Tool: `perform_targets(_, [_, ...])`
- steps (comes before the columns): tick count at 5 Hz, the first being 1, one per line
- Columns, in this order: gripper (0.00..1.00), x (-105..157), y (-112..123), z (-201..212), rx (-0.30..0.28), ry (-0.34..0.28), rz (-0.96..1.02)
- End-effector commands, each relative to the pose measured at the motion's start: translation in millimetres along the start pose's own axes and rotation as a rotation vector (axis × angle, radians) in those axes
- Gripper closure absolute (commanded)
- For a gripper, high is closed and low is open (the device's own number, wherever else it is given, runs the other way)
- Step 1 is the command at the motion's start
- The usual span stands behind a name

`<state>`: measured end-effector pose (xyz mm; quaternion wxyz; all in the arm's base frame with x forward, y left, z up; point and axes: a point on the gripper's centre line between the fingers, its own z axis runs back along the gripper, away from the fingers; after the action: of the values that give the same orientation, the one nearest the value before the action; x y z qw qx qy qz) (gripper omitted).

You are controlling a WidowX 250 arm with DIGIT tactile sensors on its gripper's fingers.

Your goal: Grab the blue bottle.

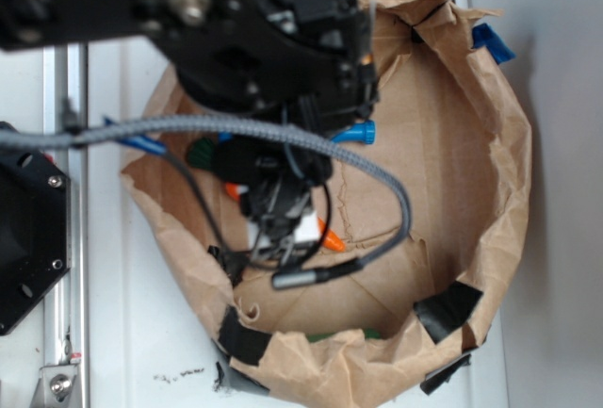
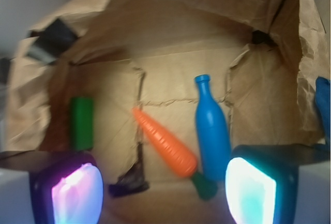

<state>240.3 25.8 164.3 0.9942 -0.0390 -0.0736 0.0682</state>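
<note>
Item 1, blue bottle (image 2: pixel 212 131): lies on its side on the cardboard floor of the brown paper enclosure (image 2: pixel 170 38), cap pointing toward the far wall, base toward the camera. In the wrist view its lower end runs just beside the inner edge of the right finger, partly behind it. In the exterior view the capped neck (image 1: pixel 356 132) and a small bit of the base show past the arm. Not lifted; no contact with either finger can be confirmed.

Item 2, gripper (image 2: pixel 164 193): fingers (image 2: pixel 77 195) apart, with a wide gap between the two glowing pads; nothing is held between them. It hangs above the enclosure floor, inside the paper walls.

Item 3, orange carrot (image 2: pixel 165 144): lies diagonally just left of the bottle, its green top near the bottle's base; whether they touch cannot be told. It occupies much of the gap between the fingers.

Item 4, green cylinder (image 2: pixel 83 123): near the left paper wall, well apart from the bottle.

Item 5, black tape scrap (image 2: pixel 129 180): on the floor near the left finger.

Status: approach under way, grasp not yet made. As judged, the gap is centred nearer the carrot than the bottle; remaining are a shift toward the bottle, descent, closing on its body, and lifting. Risk: closing here could catch the carrot instead.
</note>
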Motion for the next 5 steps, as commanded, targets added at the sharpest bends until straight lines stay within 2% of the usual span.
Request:
perform_targets(1, [0.0,8,13,-34,0.101,-0.046,0.087])
perform_targets(2, [0.0,9,20,-46,0.117,-0.026,0.111])
perform_targets(3, [0.0,-17,41,-61,0.141,-0.011,0.137])
perform_targets(4, [0.0,-52,56,-76,0.123,-0.022,0.105])
perform_targets(5, [0.0,-70,61,-88,0.124,-0.029,0.072])
